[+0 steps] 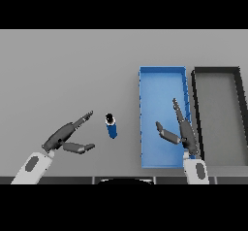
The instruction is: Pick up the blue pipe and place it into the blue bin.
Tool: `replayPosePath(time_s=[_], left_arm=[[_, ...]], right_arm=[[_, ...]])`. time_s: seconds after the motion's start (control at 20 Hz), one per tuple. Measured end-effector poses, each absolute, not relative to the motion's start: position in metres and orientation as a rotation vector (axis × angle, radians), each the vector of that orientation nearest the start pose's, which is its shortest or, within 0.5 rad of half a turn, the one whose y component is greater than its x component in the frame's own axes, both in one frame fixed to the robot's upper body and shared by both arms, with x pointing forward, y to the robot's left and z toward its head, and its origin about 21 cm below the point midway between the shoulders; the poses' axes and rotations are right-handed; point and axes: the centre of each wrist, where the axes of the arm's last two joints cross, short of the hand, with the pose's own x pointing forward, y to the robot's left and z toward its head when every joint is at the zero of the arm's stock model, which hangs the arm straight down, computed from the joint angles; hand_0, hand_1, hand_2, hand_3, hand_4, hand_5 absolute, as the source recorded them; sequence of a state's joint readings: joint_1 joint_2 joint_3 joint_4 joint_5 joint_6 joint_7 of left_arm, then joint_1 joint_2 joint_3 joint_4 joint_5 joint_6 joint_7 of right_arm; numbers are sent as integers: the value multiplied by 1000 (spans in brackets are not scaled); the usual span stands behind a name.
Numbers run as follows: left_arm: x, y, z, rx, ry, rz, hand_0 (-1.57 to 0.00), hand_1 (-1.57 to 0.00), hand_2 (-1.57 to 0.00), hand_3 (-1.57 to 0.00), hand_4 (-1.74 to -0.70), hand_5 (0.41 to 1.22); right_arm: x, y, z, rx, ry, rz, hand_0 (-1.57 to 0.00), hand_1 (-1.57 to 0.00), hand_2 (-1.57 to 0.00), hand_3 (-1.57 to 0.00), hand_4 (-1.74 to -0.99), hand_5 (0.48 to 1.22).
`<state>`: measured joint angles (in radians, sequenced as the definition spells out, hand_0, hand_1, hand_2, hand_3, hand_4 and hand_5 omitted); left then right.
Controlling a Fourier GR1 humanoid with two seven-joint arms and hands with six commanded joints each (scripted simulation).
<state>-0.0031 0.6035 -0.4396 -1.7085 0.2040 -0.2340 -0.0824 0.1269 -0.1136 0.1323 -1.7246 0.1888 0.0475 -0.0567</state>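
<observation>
Head view: a short blue pipe point(112, 126) stands on the grey tabletop point(68, 70), just left of the blue bin point(162, 71). The left hand point(65, 137), fingers spread and empty, sits beside the pipe, seemingly poised to grasp. The right hand point(180, 130) hovers open over the bin. A black bin point(217, 70) adjoins.

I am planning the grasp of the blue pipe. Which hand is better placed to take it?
The left hand. It is open beside the blue pipe, fingers pointing toward it, nothing between. The right hand is open over the blue bin, farther from the pipe.
</observation>
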Motion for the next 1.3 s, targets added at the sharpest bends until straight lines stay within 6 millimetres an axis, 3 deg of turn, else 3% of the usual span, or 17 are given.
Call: replayPosePath(time_s=[0.35,0.75,1.0,1.05,1.15,1.2,1.3], left_arm=[[230,218,7,-318,-1442,-829,1,1,1,1,-1206,468],[253,176,-13,-346,-1413,-856,1,1,1,1,-1131,462],[261,156,-20,-456,-1466,-793,1,-2,-39,-6,-1240,558],[262,150,-21,-466,-1469,-774,1,-40,-110,-43,-1267,585],[263,145,-21,-479,-1482,-737,-100,-265,-357,-215,-1317,651],[260,145,-23,-473,-1475,-733,-289,-458,-539,-486,-1342,765],[261,138,-21,-506,-1464,-677,-717,-856,-901,-877,-1477,929]], right_arm=[[211,-229,13,-106,-1642,339,1,1,1,1,-1229,622],[209,-235,17,-121,-1637,325,1,1,1,1,-1201,605],[210,-233,15,-108,-1637,303,1,1,1,1,-1204,605],[208,-235,14,-110,-1640,310,1,1,1,1,-1196,603],[209,-237,14,-121,-1631,316,1,1,1,1,-1198,605],[208,-236,15,-107,-1646,305,1,1,1,1,-1199,605],[210,-234,15,-106,-1633,308,1,1,1,1,-1198,604]])
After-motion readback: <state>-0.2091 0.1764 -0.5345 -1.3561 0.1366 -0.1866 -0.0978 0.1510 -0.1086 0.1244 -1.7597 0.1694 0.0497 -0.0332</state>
